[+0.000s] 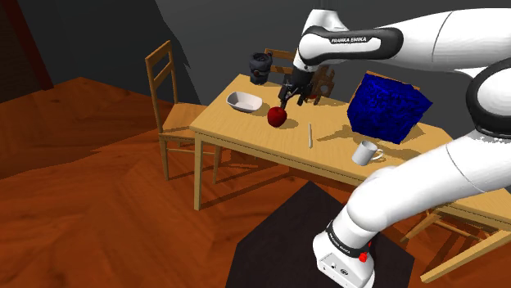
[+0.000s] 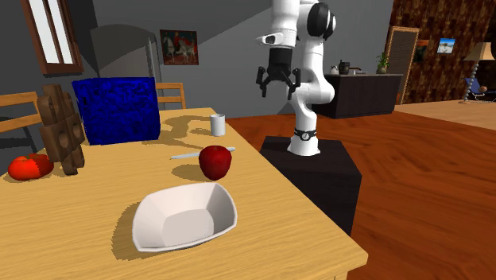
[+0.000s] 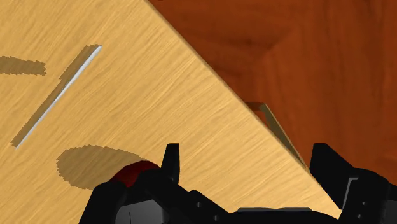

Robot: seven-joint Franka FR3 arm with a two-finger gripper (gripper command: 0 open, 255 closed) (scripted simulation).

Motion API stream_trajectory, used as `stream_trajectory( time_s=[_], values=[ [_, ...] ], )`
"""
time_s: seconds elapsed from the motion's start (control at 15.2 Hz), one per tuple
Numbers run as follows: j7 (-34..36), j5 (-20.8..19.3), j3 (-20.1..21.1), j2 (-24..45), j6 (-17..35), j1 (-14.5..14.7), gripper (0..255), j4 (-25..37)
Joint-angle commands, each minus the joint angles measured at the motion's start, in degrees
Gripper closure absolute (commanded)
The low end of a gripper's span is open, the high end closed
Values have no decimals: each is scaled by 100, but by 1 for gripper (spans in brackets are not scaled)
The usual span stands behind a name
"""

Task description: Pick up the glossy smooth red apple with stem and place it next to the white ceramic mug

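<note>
Apple (image 1: pixel 277 117), red and glossy, is seen resting on the wooden table (image 1: pixel 237 124), near the edge that faces the stand (image 1: pixel 287 245). Its stem is too small to be made out with certainty. In the second exterior view the apple (image 2: pixel 215 161) is found between a white bowl (image 2: pixel 183 216) and a thin knife (image 2: pixel 199 153), with the knife just beside it. The white mug (image 2: pixel 218 124) stands further along the same edge, well apart from the apple.

The gripper (image 1: pixel 293 103) is held above the apple, its fingers spread and nothing clasped between them. In the wrist view the two fingertips (image 3: pixel 172 162) are seen wide apart, the left one over bare table (image 3: pixel 159 76) and the right one over the floor past the table's edge. Only a small red part of the apple (image 3: pixel 135 170) is shown there, beside the outer side of one finger and not within the gap. The rest is hidden behind the gripper's black body. Whether the gripper touches the apple cannot be told from the shoulder view, where the two overlap.

A blue box (image 1: pixel 388 106) is set behind the mug (image 1: pixel 365 152). A brown rack (image 2: pixel 63 127) partly hides a tomato (image 2: pixel 30 167). In the shoulder view the rack (image 1: pixel 325 82) is partly covered by the gripper. A dark object (image 1: pixel 260 68) at the table's far end cannot be identified.
</note>
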Motion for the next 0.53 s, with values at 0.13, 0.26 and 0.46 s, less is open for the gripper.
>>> stream_trajectory(
  time_s=[0.13,0.26,0.46],
  values=[
    [-201,134,-275,743,438,-82,0,418],
    [-324,246,-409,1128,630,-123,0,656],
    [-530,471,-593,1721,870,-192,0,1062]
  ],
)
